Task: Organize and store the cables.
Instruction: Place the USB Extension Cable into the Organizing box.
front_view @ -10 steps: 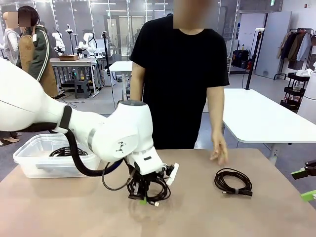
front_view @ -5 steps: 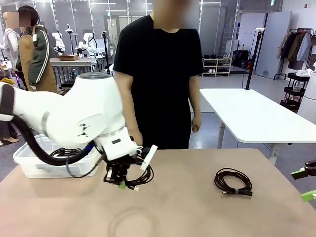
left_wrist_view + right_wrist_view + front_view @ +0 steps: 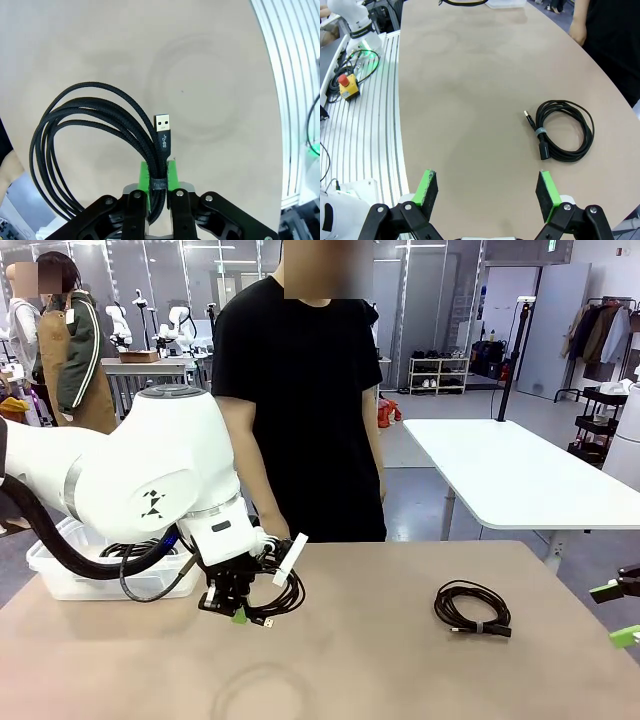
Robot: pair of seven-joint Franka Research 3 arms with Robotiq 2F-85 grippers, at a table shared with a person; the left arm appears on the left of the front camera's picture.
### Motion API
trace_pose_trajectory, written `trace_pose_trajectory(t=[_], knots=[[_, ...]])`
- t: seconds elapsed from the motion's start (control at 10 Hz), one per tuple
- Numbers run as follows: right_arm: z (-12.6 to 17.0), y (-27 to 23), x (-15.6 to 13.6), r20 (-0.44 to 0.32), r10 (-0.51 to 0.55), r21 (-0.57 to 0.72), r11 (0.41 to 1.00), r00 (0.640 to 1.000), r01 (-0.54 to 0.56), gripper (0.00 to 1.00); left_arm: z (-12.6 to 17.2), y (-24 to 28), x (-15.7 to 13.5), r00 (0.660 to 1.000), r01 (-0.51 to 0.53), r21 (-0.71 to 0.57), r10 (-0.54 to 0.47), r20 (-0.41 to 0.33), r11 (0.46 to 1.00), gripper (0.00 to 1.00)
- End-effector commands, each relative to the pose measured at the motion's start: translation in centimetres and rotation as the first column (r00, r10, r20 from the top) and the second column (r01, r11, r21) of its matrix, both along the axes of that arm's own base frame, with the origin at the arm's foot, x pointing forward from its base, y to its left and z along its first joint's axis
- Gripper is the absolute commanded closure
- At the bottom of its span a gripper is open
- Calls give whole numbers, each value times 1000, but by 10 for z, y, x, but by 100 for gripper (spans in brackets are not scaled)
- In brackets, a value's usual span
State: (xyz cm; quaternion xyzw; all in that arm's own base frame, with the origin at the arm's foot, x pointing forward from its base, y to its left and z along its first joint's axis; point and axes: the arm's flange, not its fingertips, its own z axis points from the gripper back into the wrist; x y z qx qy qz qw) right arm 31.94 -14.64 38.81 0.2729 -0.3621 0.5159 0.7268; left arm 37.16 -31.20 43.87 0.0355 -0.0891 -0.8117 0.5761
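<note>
Left gripper (image 3: 237, 612) pinched tight on black braided cable coil (image 3: 278, 597), held clear of the tabletop near the far-left corner. Right gripper (image 3: 489, 187) with green pads wide apart, gripping nothing, low at the right edge. Tan rounded table (image 3: 400, 670). Person in black T-shirt (image 3: 300, 390) standing at the far edge. Clear plastic bin (image 3: 58, 578) at the far-left corner, more black cables (image 3: 128, 549) inside, just beside the held coil. Second black cable coil (image 3: 473, 608) lying flat toward the right edge, grey tie band (image 3: 540, 131) around it. In left wrist view, black USB plug (image 3: 162, 131) sticking up past the pads, loops hanging off to one side.
</note>
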Motion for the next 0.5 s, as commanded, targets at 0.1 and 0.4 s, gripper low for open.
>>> trace_pose_trajectory(t=[0.1, 0.4], knots=[[3, 1, 0, 3, -12, 14, 1000, 1000, 12, 0, 2, -1, 2, 1000, -6, 2, 6, 4, 1000, 91], [3, 1, 0, 3, -12, 14, 1000, 1000, 12, 0, 25, 47, 23, 1000, -12, 4, 12, -11, 1000, 84]])
